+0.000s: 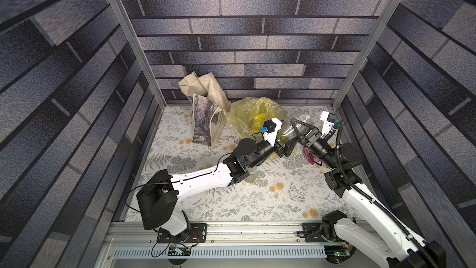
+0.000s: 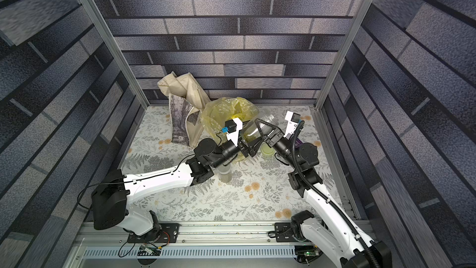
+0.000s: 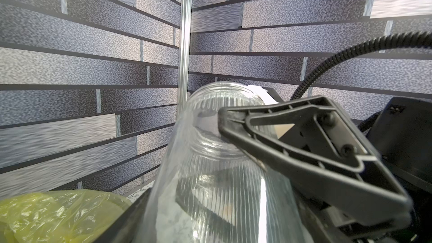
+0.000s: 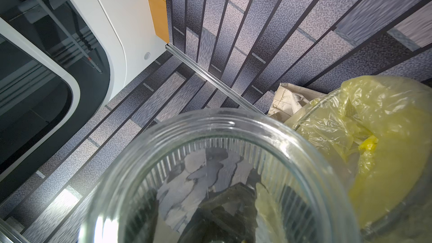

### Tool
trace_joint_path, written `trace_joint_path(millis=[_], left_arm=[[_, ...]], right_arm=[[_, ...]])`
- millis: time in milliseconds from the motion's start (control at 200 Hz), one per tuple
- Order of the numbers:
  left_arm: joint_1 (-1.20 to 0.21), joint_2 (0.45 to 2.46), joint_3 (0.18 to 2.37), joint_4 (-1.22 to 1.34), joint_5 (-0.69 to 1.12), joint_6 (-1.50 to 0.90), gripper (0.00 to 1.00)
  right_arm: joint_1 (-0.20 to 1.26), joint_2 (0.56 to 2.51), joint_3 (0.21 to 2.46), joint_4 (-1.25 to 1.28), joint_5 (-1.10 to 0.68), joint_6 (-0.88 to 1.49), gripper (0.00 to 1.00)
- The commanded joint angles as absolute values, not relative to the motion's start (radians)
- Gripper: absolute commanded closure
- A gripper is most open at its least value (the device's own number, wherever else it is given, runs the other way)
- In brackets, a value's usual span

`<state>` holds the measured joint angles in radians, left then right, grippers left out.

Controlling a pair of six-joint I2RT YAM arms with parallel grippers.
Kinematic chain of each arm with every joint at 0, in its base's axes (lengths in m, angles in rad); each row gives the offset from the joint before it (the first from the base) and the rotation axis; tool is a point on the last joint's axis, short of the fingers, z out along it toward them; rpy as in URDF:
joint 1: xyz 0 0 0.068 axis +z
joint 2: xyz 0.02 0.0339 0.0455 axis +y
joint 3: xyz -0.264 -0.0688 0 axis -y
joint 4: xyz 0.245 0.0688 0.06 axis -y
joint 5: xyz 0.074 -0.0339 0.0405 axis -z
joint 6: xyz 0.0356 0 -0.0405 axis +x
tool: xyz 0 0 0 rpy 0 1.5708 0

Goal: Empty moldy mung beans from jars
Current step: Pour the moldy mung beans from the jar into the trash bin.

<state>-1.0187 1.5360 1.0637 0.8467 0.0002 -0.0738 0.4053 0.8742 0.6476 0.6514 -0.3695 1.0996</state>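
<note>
The ribbed jar (image 1: 302,117) hung beside the yellow bag (image 1: 253,117) between both inward-reaching arms. The right end effector (image 1: 300,129) clamped its neck, the left end effector (image 1: 285,146) its base. Mung beans (image 2: 248,137) inside showed only in both top views.

You're seeing: ribbed jar (image 3: 210,160) clear; mung beans (image 2: 248,137) olive-green; lid (image 2: 268,150) pale green; bag (image 1: 253,117) translucent yellow; tote (image 1: 206,114) cream, grey print; table cover (image 1: 231,202) white, grey ferns, orange blooms; walls (image 1: 257,34) grey brick pattern.
</note>
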Motion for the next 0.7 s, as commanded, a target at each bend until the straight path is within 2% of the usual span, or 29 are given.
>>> trace_joint_path(millis=[0, 80, 271, 416, 696], left_arm=[[-1.009, 1.496, 1.105, 0.807, -0.001, -0.096, 0.32], [-1.002, 1.485, 1.104, 0.787, -0.003, -0.108, 0.33], [-0.996, 1.468, 1.101, 0.77, -0.015, -0.12, 0.36], [-0.995, 1.463, 1.101, 0.77, -0.023, -0.121, 0.36], [-0.984, 1.423, 1.105, 0.702, -0.045, -0.105, 0.35]], right_arm=[[0.421, 0.86, 0.66, 0.681, -0.428, 1.081, 0.18], [0.422, 0.864, 0.663, 0.681, -0.427, 1.081, 0.1], [0.421, 0.867, 0.666, 0.686, -0.429, 1.077, 0.09], [0.421, 0.868, 0.666, 0.688, -0.43, 1.08, 0.0], [0.42, 0.829, 0.694, 0.538, -0.415, 0.972, 0.0]])
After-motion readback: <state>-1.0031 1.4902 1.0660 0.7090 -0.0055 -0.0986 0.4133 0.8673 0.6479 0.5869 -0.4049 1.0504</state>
